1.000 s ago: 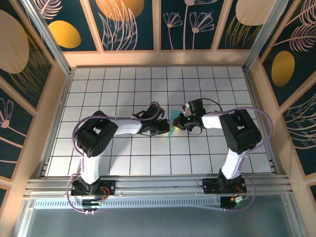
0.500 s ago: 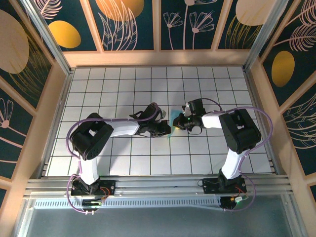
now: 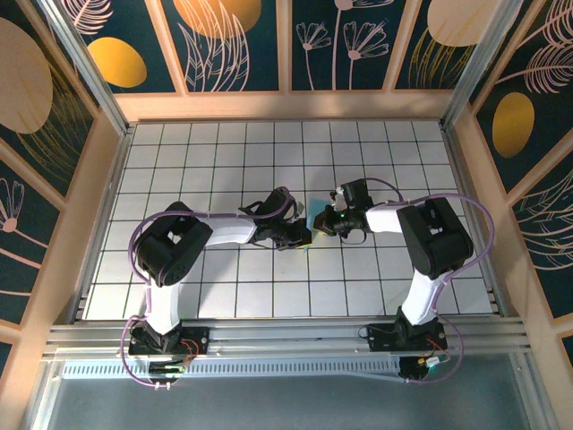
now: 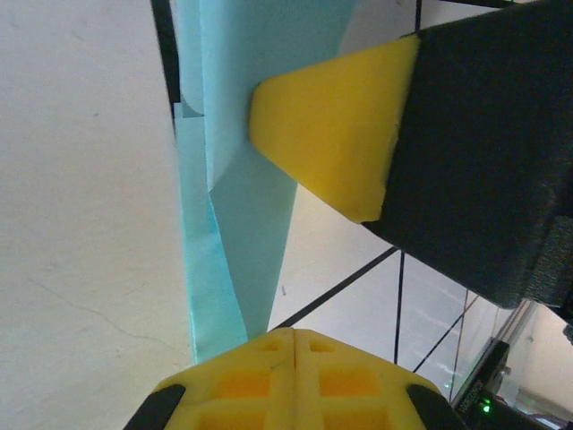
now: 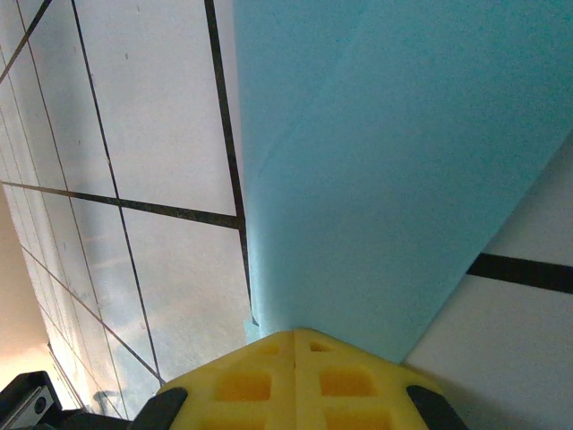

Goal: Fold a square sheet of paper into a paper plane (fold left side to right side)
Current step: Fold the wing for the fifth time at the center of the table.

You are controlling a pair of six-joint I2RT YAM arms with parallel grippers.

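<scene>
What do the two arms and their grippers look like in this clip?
The left arm and right arm share white links, bulky black joint housings and looping purple cables. The left gripper and right gripper have yellow wedge fingers with square pockets, on black bodies.

The left arm (image 3: 228, 231) and the right arm (image 3: 389, 219) are both showing glossy white tubular links joined by bulky black rounded joint housings (image 3: 170, 251). Thin purple cables (image 3: 132, 248) are looping along each arm. The black bases (image 3: 166, 340) are carrying small orange and red parts. The left gripper (image 4: 291, 333) and the right gripper (image 5: 295, 333) are each wearing bright yellow moulded fingers (image 4: 251, 385) with square recesses, and the right one's body is showing matte black. A tiny green light (image 3: 341, 212) is glowing at the right wrist.
</scene>
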